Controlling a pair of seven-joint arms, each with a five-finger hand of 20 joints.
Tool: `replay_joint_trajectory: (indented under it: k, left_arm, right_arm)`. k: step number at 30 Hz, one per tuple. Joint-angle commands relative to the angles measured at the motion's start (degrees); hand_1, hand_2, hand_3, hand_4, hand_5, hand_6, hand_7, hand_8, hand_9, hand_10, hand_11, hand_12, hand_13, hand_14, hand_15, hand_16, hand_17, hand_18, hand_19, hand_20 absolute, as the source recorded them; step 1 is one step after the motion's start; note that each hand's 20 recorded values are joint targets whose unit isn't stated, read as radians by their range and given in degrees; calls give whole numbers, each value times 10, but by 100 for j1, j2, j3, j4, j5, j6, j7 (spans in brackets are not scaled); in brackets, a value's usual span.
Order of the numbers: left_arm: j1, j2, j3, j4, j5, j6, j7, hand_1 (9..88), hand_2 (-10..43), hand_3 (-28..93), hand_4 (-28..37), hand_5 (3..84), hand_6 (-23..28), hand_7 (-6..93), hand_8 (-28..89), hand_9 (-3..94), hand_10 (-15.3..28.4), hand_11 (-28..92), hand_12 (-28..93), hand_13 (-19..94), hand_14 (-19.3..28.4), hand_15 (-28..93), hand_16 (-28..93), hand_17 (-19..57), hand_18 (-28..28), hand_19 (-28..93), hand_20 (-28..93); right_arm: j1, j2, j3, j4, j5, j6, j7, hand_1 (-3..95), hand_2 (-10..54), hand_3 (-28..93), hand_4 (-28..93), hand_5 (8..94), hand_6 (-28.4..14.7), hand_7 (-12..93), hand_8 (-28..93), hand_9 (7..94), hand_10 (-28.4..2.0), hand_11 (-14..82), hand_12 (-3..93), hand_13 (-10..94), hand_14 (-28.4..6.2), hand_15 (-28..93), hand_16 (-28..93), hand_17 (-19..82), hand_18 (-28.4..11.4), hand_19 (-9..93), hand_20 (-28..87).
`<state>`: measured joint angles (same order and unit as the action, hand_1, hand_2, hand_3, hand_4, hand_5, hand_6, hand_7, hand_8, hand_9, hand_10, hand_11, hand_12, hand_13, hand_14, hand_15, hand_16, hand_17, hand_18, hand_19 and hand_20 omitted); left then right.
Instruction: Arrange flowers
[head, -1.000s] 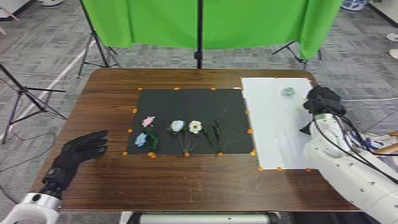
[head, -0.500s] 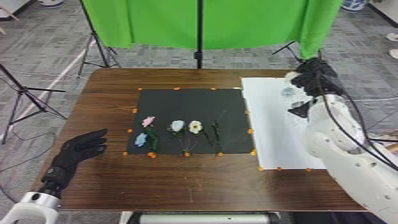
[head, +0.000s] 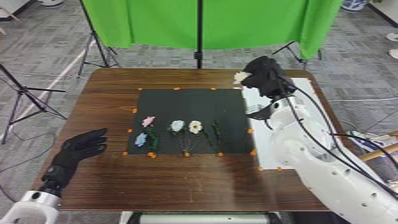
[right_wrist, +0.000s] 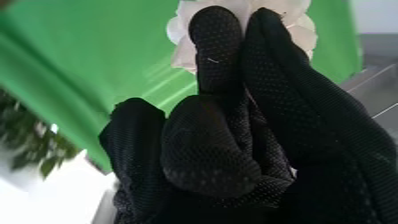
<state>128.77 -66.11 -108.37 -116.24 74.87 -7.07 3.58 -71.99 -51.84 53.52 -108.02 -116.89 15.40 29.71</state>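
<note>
Head view | upper right: right hand (head: 265, 76) grips cream flower (head: 241, 77) | lower left: left hand (head: 82, 146), fingers loosely open | centre: pink flower (head: 148, 121), blue flower (head: 140, 140), 2 white flowers (head: 195, 127) on black mat (head: 195, 102) | right wrist view: fingers (right_wrist: 210, 145) curled, cream flower at tips

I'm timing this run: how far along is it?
In the right hand: a white flower, so its pickup looks done. Apparently left: placing this one, and the pale flower on the white sheet. I can't tell whether any of the flowers on the black mat is already arranged.
</note>
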Motion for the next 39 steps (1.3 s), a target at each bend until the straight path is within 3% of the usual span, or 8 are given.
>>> replay_joint_trajectory:
  k: [1,26,33,39]
  left_arm:
    - [4,-11,44,53,44,-56,-36,376,-41,679,-35,431,24,119,-63,398,125,187,134,342,182,253,26,30,155,332,361]
    - [-68,49,70,114,25,-187,-89,373,-45,680,-35,431,24,119,-63,397,125,187,134,341,182,250,27,31,155,313,347]
    - [-62,55,50,112,17,-203,-95,374,-45,680,-37,430,24,118,-63,397,125,186,134,341,182,250,27,32,155,307,342]
    - [-64,44,54,106,30,-180,-69,374,-45,679,-36,430,25,118,-63,396,126,186,134,342,181,250,27,31,155,305,341]
  right_arm:
    - [259,-554,-585,219,73,-298,-171,601,-95,599,-183,792,-4,228,88,885,-80,127,487,881,-17,684,380,610,-157,932,663]
    - [383,-769,-1089,858,-181,-1179,56,561,-95,591,-164,752,2,249,83,837,-87,129,507,847,-31,691,385,579,-170,932,662]
    - [261,-683,-946,781,-86,-1544,76,536,-95,582,-161,717,-5,229,81,796,-100,177,462,833,-38,692,385,565,-173,932,653]
    - [281,-639,-894,732,-66,-1774,29,462,-95,647,-170,668,-4,212,37,730,-130,259,346,818,-49,689,382,550,-177,932,642]
